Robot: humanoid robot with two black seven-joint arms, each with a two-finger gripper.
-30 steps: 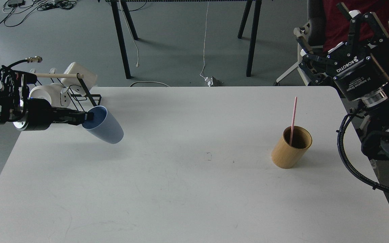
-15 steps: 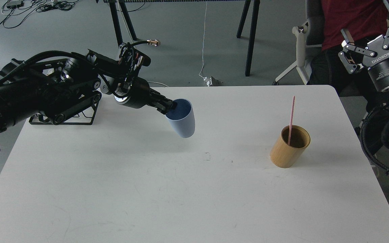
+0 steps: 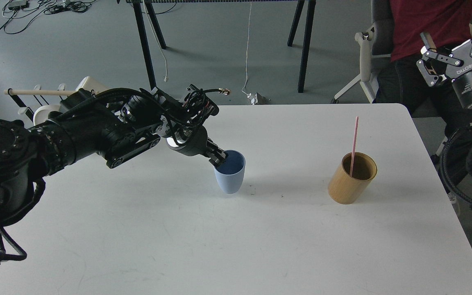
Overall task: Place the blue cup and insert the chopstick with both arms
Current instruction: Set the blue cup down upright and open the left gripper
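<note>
The blue cup [image 3: 230, 176] stands upright at the middle of the white table [image 3: 236, 246], its base on or just above the tabletop. My left gripper [image 3: 219, 157] is shut on its left rim, one finger inside. The pink chopstick [image 3: 354, 141] stands leaning in a tan wooden cylinder [image 3: 351, 178] at the right of the table. My right gripper [image 3: 453, 45] is open and empty, raised off the table's right edge, well above and right of the cylinder.
A black wire rack with a pale wooden rod [image 3: 39, 92] and white mugs [image 3: 45, 112] stands at the far left, mostly behind my left arm. A seated person in red [image 3: 420, 24] and table legs [image 3: 146, 45] are beyond the table.
My left arm has carried the blue cup right and down from the rack side to the table's middle and turned it upright. My right gripper has moved right.
</note>
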